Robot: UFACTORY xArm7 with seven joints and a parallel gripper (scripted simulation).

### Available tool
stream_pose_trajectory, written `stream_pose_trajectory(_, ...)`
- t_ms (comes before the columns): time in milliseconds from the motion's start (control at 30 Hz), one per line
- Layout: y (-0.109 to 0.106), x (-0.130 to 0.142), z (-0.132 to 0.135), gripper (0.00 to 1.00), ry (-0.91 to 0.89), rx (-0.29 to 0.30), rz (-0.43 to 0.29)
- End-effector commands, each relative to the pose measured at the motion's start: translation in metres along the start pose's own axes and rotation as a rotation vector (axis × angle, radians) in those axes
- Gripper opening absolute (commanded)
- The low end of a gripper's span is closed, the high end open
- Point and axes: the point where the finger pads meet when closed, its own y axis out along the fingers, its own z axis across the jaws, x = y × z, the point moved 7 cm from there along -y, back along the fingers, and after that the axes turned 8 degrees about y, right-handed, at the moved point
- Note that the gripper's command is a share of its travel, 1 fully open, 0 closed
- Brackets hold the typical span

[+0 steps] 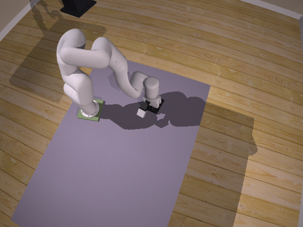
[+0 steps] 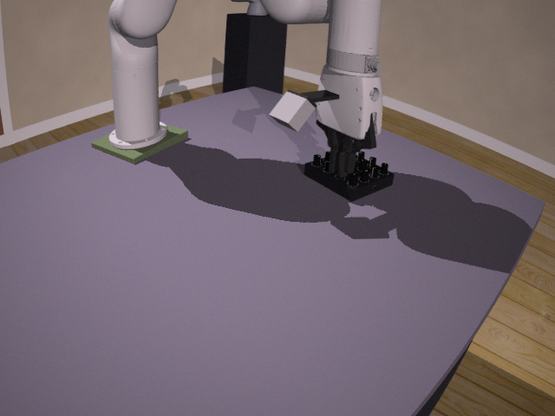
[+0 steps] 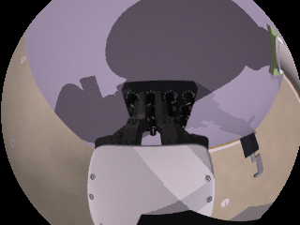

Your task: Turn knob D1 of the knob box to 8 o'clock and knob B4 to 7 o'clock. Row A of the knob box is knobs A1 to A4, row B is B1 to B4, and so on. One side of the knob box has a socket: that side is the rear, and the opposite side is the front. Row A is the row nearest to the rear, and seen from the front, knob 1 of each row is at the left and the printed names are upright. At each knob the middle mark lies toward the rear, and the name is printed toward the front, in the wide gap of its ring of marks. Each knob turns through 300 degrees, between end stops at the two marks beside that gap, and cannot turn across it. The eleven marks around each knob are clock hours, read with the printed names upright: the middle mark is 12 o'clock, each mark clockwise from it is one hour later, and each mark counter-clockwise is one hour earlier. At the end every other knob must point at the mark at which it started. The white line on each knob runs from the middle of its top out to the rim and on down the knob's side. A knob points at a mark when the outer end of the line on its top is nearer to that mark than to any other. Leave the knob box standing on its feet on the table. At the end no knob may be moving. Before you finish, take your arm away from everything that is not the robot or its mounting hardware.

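The black knob box [image 2: 349,176] stands on the purple table, in the arm's shadow; it also shows in the top view [image 1: 155,107] and in the wrist view [image 3: 159,107]. My gripper [image 2: 339,165] points straight down onto the box's left part. Its dark fingers are shut on one of the knobs there. In the wrist view the fingers grip a knob in the row nearest the camera. The knob's name and its white line are too small and dark to read. The other knobs stand free around the fingers.
The arm's base on a green plate [image 2: 140,140] stands at the back left of the table. The white wrist camera block [image 2: 292,110] sticks out left of the gripper. A black pedestal [image 2: 253,51] stands behind the table. The table's right edge [image 2: 524,250] lies beyond the box.
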Motion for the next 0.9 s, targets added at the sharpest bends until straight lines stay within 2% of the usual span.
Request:
stream_pose_trajectory(0, -0.0011, 0.0007, -0.0010, 0.08, -0.024, -0.002, -0.003)
stream_pose_trajectory(467, -0.0011, 0.0007, -0.0010, 0.08, -0.183, -0.003, -0.002)
stream_pose_trajectory(867, -0.0011, 0.0007, -0.0010, 0.08, -0.435, -0.003, -0.002)
